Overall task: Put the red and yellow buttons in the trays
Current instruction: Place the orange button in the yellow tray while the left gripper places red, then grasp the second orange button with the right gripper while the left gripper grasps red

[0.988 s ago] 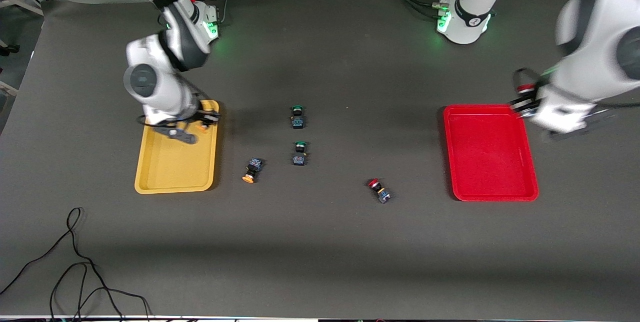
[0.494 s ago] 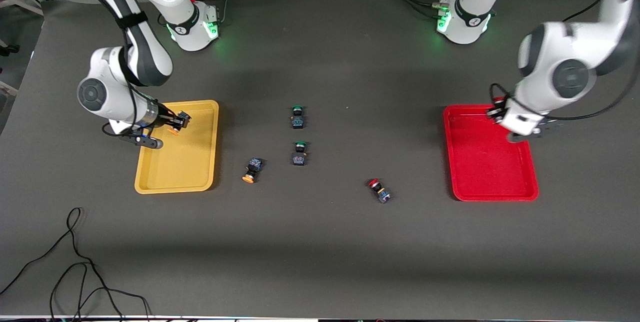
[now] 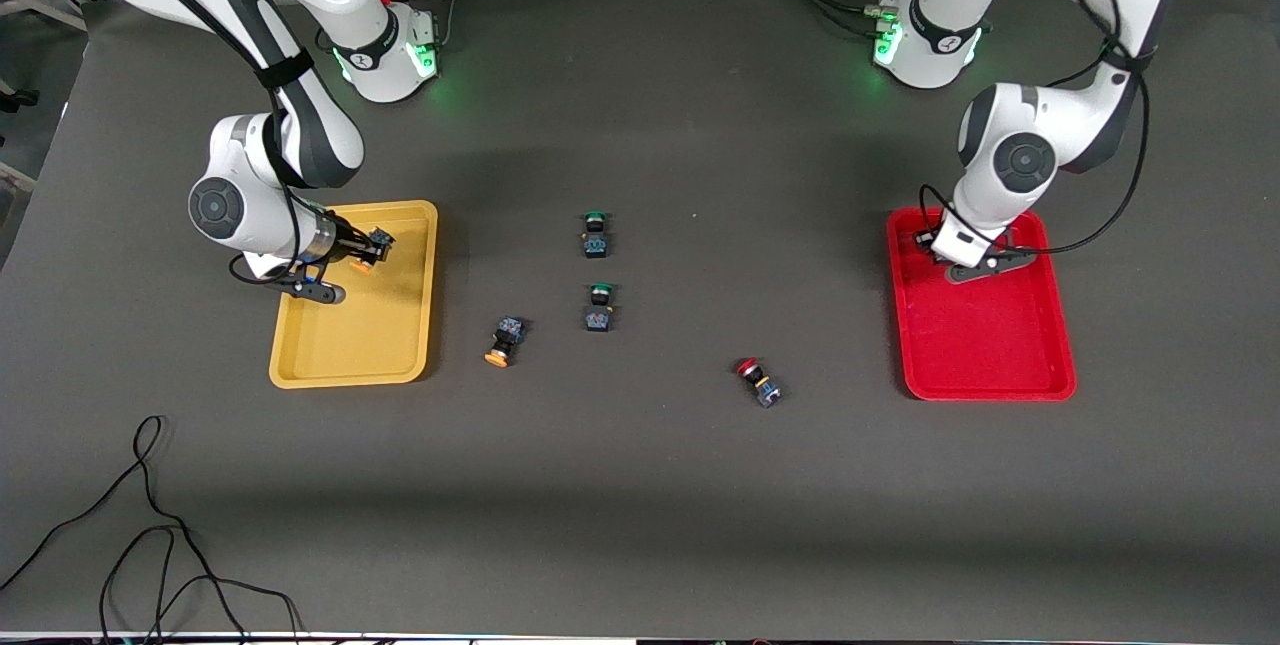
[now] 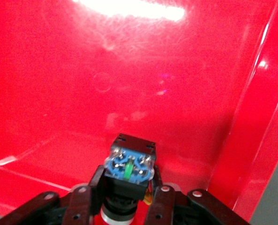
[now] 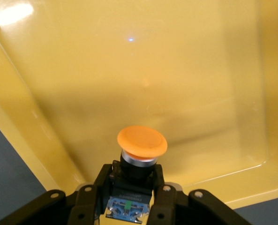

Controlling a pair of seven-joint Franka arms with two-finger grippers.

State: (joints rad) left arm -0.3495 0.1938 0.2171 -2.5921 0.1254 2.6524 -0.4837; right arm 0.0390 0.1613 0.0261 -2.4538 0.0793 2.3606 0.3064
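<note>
- Yellow button (image 5: 142, 149) is pinched in the right gripper (image 3: 372, 247), fingers (image 5: 156, 185) tight on its dark body, orange cap pointing sideways over the yellow tray (image 3: 385, 345). It hangs over the tray's end closest to the robot bases, not touching the floor afaict.
- Red button (image 4: 129, 164) is clamped in the left gripper (image 3: 930, 243), blue-black terminal end facing the wrist cam, a bit of red cap showing between the fingers (image 4: 97, 185). It's over the red tray (image 3: 985, 365), near a corner by the rim at the end closest to the bases.
- Other yellow button (image 3: 504, 340) lies on its side on the surface, just beside the yellow tray, cap toward the front cam.
- Other red button (image 3: 758, 381) also on its side, on the surface btwn the middle and the red tray, well apart from it.
- 2 green-cap buttons mid-surface in a column: one (image 3: 594, 233) nearer the bases, one (image 3: 599, 307) nearer the cam, both lying down.
- Loose black cable (image 3: 150, 525) coils on the surface close to the front cam, at the right arm's end.
</note>
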